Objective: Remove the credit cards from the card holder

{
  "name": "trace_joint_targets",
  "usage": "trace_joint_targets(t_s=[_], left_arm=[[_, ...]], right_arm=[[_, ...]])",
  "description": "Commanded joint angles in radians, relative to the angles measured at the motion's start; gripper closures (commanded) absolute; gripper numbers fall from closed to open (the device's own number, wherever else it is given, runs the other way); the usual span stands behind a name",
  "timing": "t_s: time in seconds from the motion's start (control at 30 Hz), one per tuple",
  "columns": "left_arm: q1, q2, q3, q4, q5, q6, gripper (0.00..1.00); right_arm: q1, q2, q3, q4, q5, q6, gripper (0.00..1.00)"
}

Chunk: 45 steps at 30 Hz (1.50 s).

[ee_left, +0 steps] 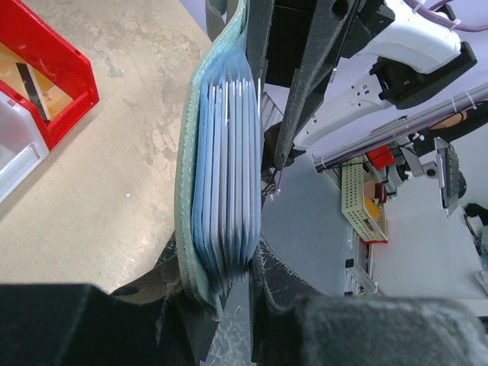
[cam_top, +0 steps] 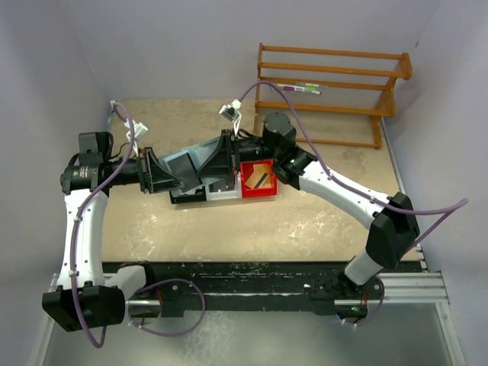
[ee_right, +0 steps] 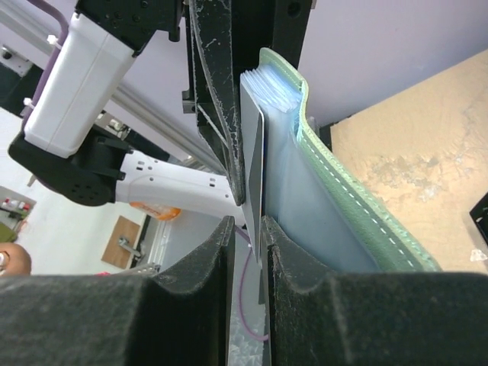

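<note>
The grey-green card holder (cam_top: 197, 156) hangs in the air between my two grippers, above the bins. In the left wrist view its stitched green edge (ee_left: 183, 168) stands upright with several pale blue sleeves (ee_left: 229, 152) fanned beside it. My left gripper (ee_left: 229, 278) is shut on the holder's near end. My right gripper (ee_right: 248, 229) is part open at a thin grey credit card (ee_right: 255, 152) that stands edge-on beside the sleeves and the green holder (ee_right: 335, 191). In the top view the left gripper (cam_top: 169, 177) and right gripper (cam_top: 217, 158) face each other closely.
Below the grippers stand a black bin (cam_top: 187, 197), a white bin (cam_top: 223, 192) and a red bin (cam_top: 255, 191) holding a dark flat item. The red bin also shows in the left wrist view (ee_left: 69, 91). A wooden rack (cam_top: 328, 91) stands at the back right.
</note>
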<state>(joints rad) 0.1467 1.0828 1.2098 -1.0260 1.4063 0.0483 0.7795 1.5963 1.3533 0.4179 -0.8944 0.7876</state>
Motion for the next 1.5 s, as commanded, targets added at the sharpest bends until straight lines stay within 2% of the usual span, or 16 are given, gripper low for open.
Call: trace_joint_targets(t_s=[0.0, 0.13, 0.2, 0.3, 0.43, 0.57, 0.7, 0.8, 0.93, 1.33, 1.37, 1.47], left_arm=[[-0.010, -0.009, 0.047, -0.008, 0.185, 0.068, 0.73], [-0.010, -0.005, 0.049, -0.065, 0.274, 0.158, 0.59], [-0.010, 0.001, 0.056, -0.101, 0.312, 0.205, 0.59], [-0.010, 0.015, 0.068, -0.170, 0.369, 0.280, 0.65], [-0.011, 0.037, 0.102, -0.326, 0.390, 0.433, 0.58], [-0.010, 0.029, 0.107, -0.326, 0.390, 0.440, 0.52], [-0.011, 0.018, 0.118, -0.325, 0.390, 0.437, 0.52], [-0.010, 0.006, 0.119, -0.303, 0.391, 0.414, 0.55], [-0.011, 0.008, 0.114, -0.289, 0.392, 0.392, 0.68], [-0.011, 0.014, 0.143, -0.311, 0.392, 0.370, 0.79], [-0.012, 0.013, 0.144, -0.312, 0.392, 0.370, 0.79], [-0.012, 0.014, 0.144, -0.315, 0.392, 0.370, 0.80]], right_arm=[[0.037, -0.006, 0.014, 0.140, -0.035, 0.054, 0.78], [0.042, -0.020, 0.002, 0.166, -0.041, 0.064, 0.77], [0.048, -0.024, -0.003, 0.167, -0.047, 0.062, 0.77], [0.057, -0.022, -0.010, 0.173, -0.056, 0.062, 0.77], [0.067, -0.014, -0.022, 0.201, -0.063, 0.083, 0.77], [0.067, -0.012, -0.034, 0.244, -0.063, 0.111, 0.84], [0.067, -0.022, -0.049, 0.251, -0.072, 0.125, 0.92], [0.067, -0.030, -0.070, 0.280, -0.098, 0.152, 0.94], [0.067, -0.037, -0.085, 0.294, -0.099, 0.159, 0.96], [0.044, -0.079, -0.149, 0.321, -0.099, 0.165, 0.98], [0.041, -0.083, -0.156, 0.326, -0.100, 0.170, 0.98], [0.035, -0.094, -0.169, 0.331, -0.103, 0.174, 0.87]])
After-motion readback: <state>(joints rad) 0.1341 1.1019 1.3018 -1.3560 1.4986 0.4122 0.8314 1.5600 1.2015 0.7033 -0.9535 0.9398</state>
